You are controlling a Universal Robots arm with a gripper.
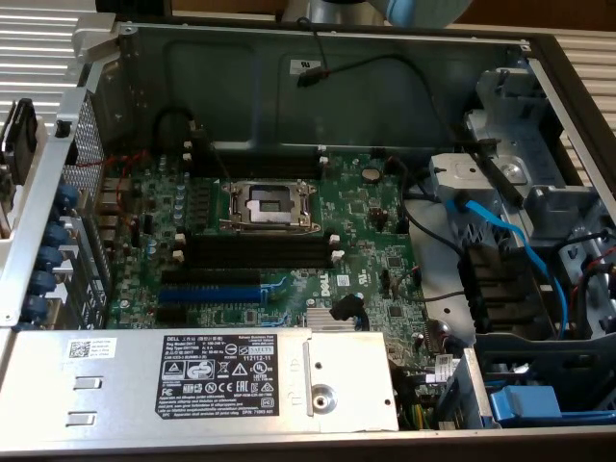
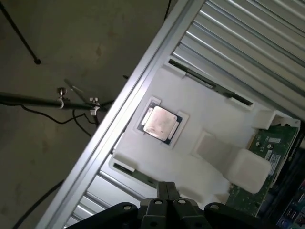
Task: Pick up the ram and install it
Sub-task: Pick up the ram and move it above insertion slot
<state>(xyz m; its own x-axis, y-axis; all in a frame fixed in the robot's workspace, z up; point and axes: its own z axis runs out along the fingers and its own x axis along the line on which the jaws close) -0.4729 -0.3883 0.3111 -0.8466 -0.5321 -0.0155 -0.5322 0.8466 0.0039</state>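
1. Ram (image 2: 136,175): thin dark stick standing on edge in a slot at one rim of the white tray (image 2: 209,124); its visible end runs in under the gripper (image 2: 167,188), so it lies just beside and below the jaws, not touching as far as I can tell.
2. Long axis: across the aluminium rail (image 2: 138,81) and parallel to a second stick (image 2: 209,83) in the tray's opposite rim, well apart from the jaws; judged the nearer one is the target, not certain.
3. A CPU (image 2: 161,123) sits in the tray between the two sticks.
4. Jaws: fingertips pressed together, nothing between them; clenched empty.
5. Arm pose: wrist points down over the tray on the slatted desk (image 2: 248,43), outside the computer case (image 1: 289,58); a bit of the arm (image 1: 423,10) shows past the case's far wall.
6. Black slots (image 1: 260,252) on the motherboard (image 1: 366,221) look empty; judged: pick not yet made, nothing installed.
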